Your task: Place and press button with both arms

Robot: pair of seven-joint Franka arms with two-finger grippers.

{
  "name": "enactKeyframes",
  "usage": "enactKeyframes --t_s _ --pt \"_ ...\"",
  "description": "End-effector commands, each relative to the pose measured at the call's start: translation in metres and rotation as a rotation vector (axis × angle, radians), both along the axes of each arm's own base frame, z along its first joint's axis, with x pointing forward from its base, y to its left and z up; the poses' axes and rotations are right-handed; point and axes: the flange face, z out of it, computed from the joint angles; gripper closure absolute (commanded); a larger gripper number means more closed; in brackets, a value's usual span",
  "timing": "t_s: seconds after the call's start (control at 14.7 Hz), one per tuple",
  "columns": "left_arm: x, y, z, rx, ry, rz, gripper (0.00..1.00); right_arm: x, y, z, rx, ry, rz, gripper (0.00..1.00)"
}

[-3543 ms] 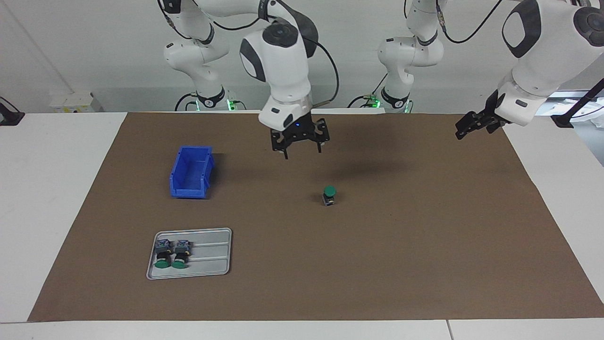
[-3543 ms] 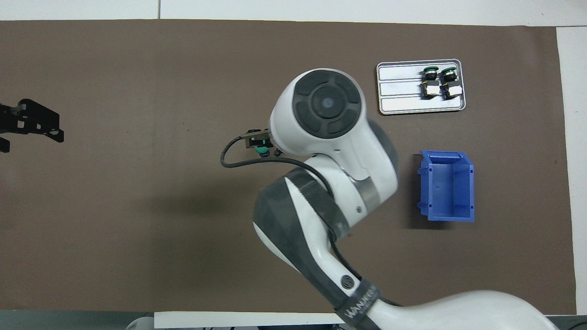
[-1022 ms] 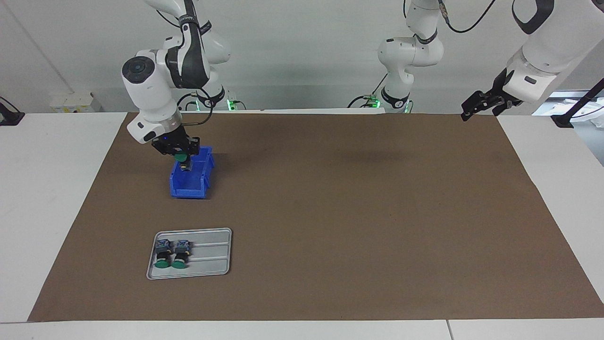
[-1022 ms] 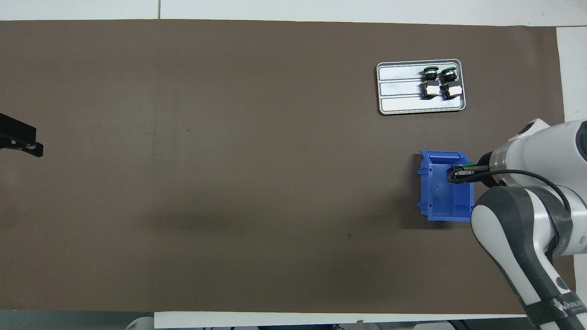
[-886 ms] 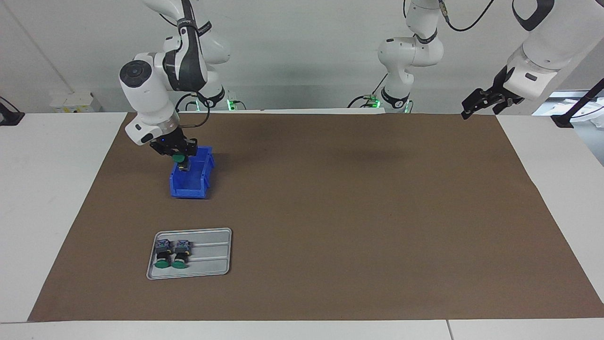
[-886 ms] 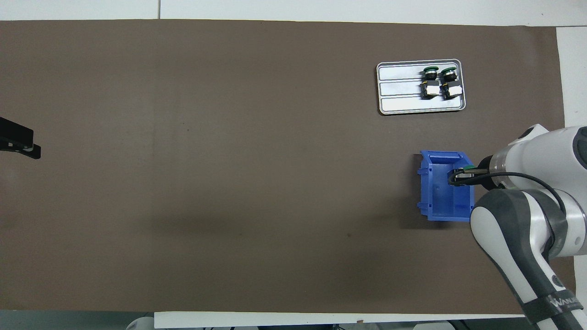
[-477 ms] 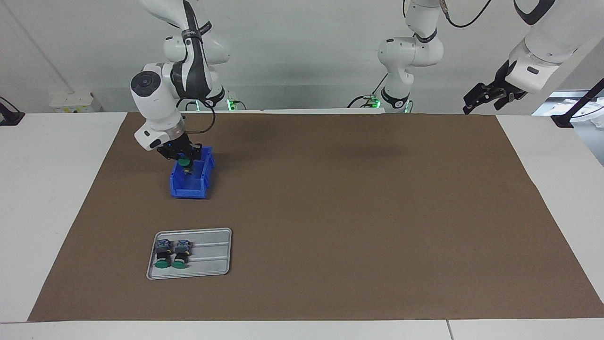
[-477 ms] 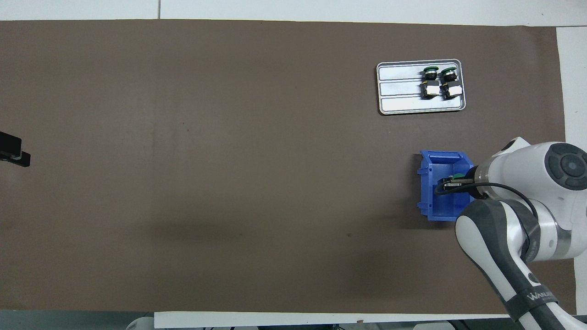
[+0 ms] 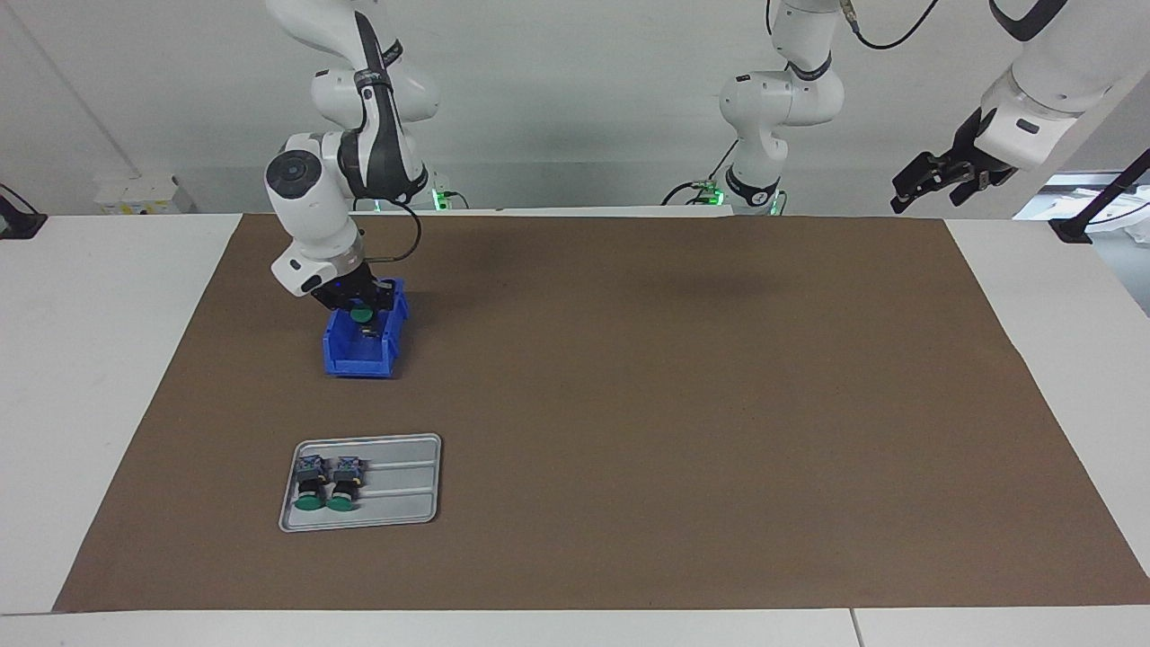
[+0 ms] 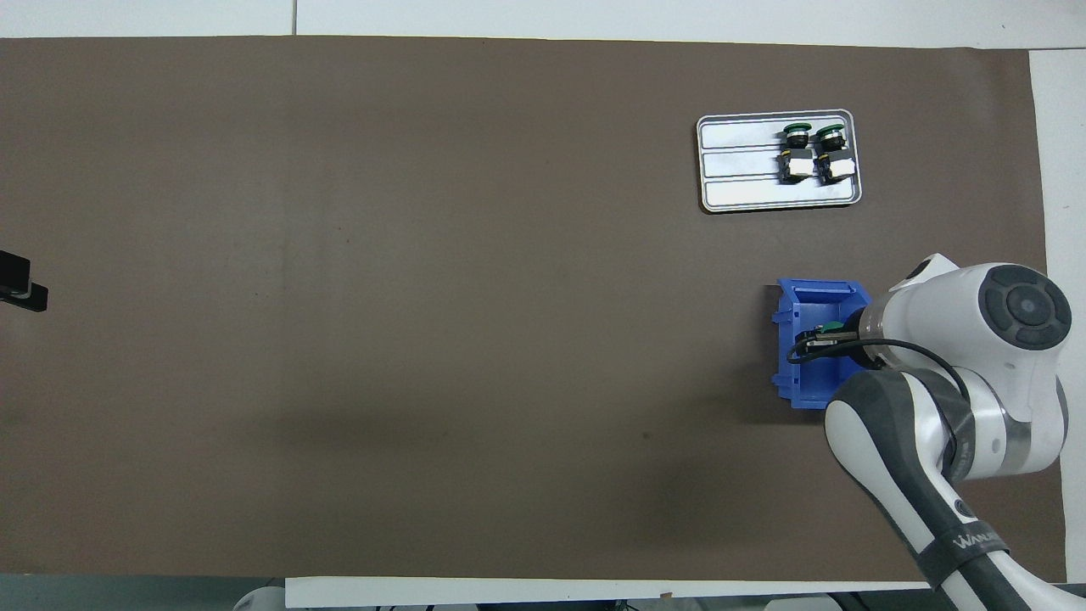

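right gripper [image 9: 361, 305] clamps button [image 9: 361, 315] over blue bin [image 9: 346, 362] | left gripper [image 9: 934, 180] waits, fingers open | risk: button topples on release, or snags the rim

- Tabletop [image 9: 81, 377]: white, covered by a plain brown mat [image 9: 674, 404].
- Bin [image 9: 346, 359]: bright blue.
- Button [image 9: 361, 315] at the right tool [image 9: 358, 301]: green cap; the tool is black.
- Tray [image 9: 404, 490]: silver-grey, ribbed; its two buttons [image 9: 325, 481] have green caps, black collars and grey-blue blocks.
- Arms [image 9: 328, 180]: white with dark grey joints and black cables.
- Left tool [image 9: 934, 175]: black.
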Motion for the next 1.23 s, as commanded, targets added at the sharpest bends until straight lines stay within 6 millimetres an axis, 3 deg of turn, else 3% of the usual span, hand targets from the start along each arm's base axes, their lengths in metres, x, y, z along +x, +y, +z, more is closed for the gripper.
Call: enactKeyframes --t_s 0.0,0.41,0.55,0.61,0.68,1.02,1.16 --pt "0.000 0.000 0.000 0.012 -0.049 -0.016 0.00 -0.002 -0.002 -0.002 0.006 -0.007 0.008 0.79" --pt "-0.004 0.004 -0.010 0.008 -0.051 -0.028 0.00 -0.002 -0.006 -0.003 0.005 -0.002 0.001 0.78" --pt "-0.005 0.005 -0.011 0.006 -0.041 -0.040 0.00 -0.002 -0.006 -0.002 0.005 -0.001 -0.002 0.60" --pt "-0.004 0.005 -0.010 0.006 -0.049 -0.042 0.00 -0.001 -0.006 -0.001 0.004 -0.002 -0.001 0.58" --pt "-0.004 0.005 -0.011 0.005 -0.046 -0.040 0.00 0.000 -0.006 -0.001 0.004 -0.002 -0.002 0.49" --pt "-0.005 0.004 -0.010 0.008 -0.041 -0.030 0.00 0.004 -0.005 0.006 0.004 -0.008 -0.002 0.48" --pt "-0.005 0.005 -0.009 0.007 -0.046 -0.030 0.00 0.007 -0.005 0.019 0.003 0.001 0.001 0.47"
